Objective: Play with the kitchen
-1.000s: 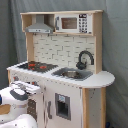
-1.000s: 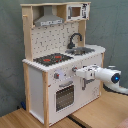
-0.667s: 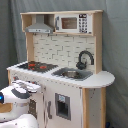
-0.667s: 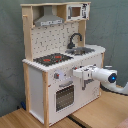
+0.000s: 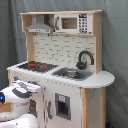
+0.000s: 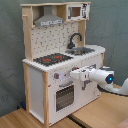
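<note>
The toy kitchen (image 5: 60, 65) (image 6: 60, 60) stands on wooden tabletops (image 6: 100, 112) before a grey curtain (image 6: 115, 25). On its counter a red-ringed black hob (image 5: 34, 65) (image 6: 53, 59) lies beside a sink (image 5: 71, 74) (image 6: 84, 50) with a curved black tap (image 5: 85, 59) (image 6: 74, 39). A grey hood (image 5: 39, 25) (image 6: 49, 19) hangs above the hob. The white gripper (image 5: 31, 86) (image 6: 73, 75) is right against the front panel near the knobs, above the oven door (image 6: 64, 96); whether its fingers are apart or together, I cannot tell.
</note>
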`<control>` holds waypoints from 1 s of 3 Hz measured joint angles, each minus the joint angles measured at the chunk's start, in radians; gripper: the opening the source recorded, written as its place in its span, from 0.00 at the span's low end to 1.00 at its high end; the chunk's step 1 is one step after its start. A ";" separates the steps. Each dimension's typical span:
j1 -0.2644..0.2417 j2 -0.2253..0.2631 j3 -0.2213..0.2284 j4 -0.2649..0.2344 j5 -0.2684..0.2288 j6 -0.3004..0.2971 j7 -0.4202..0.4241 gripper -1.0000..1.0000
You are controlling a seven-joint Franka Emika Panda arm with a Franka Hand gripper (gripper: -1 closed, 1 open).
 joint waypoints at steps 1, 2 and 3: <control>-0.001 0.000 0.000 -0.011 0.000 0.000 0.032 0.00; -0.001 0.000 0.000 -0.009 0.000 -0.003 0.147 0.00; 0.000 0.000 0.000 -0.008 0.000 -0.005 0.254 0.00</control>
